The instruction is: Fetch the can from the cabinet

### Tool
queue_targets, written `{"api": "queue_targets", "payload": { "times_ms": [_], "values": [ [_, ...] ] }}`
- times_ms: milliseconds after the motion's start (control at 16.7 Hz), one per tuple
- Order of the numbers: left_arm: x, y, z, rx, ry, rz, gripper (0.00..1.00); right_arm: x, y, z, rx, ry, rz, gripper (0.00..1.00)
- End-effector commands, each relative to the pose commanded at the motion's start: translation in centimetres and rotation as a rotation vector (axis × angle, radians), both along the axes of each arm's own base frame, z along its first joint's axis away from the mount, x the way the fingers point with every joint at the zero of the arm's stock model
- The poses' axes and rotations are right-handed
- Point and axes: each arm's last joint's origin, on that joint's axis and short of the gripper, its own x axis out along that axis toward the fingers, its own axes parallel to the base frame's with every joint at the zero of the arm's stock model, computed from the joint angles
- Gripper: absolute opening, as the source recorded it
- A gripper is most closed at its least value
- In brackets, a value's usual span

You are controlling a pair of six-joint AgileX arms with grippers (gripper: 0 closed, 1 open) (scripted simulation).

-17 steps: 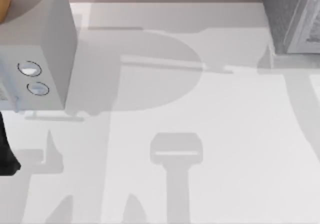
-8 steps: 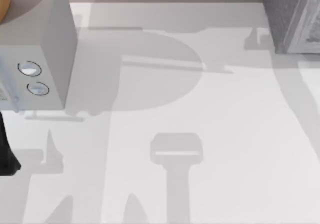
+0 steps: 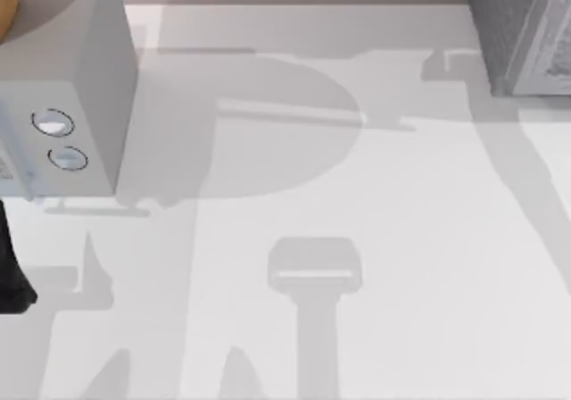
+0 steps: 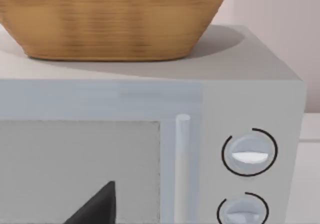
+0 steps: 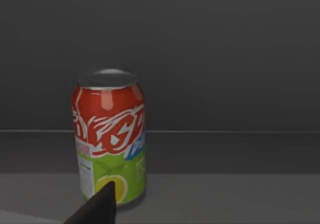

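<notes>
The can (image 5: 109, 136) stands upright on the dark shelf inside the cabinet (image 3: 522, 29), just beyond the right gripper's one visible fingertip (image 5: 97, 206). A fingertip of the left gripper (image 4: 97, 209) faces the microwave (image 4: 150, 149), which carries a wicker basket (image 4: 110, 19). Whether either gripper is open cannot be told.

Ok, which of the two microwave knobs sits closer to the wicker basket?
The upper knob, just below the microwave top where the basket rests; the lower knob sits beneath it.
</notes>
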Motion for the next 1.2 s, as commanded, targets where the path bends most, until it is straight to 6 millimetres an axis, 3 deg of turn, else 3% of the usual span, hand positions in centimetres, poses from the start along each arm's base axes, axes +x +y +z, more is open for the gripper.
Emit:
{"api": "queue_targets", "payload": {
  "times_ms": [180,360,720,1200],
  "values": [
    [0.0,0.0,0.0,0.000,0.000,0.000,1.00,2.7,3.1,-1.3,0.000,0.000,-0.001,1.00],
    [0.0,0.0,0.0,0.000,0.000,0.000,1.00,4.1,5.4,-2.2,0.002,-0.003,-0.001,1.00],
    [0.0,0.0,0.0,0.000,0.000,0.000,1.00,4.5,5.4,-2.2,0.002,-0.001,-0.001,1.00],
    [0.0,0.0,0.0,0.000,0.000,0.000,1.00,9.6,5.5,-2.1,0.002,-0.003,-0.001,1.00]
  ]
}}
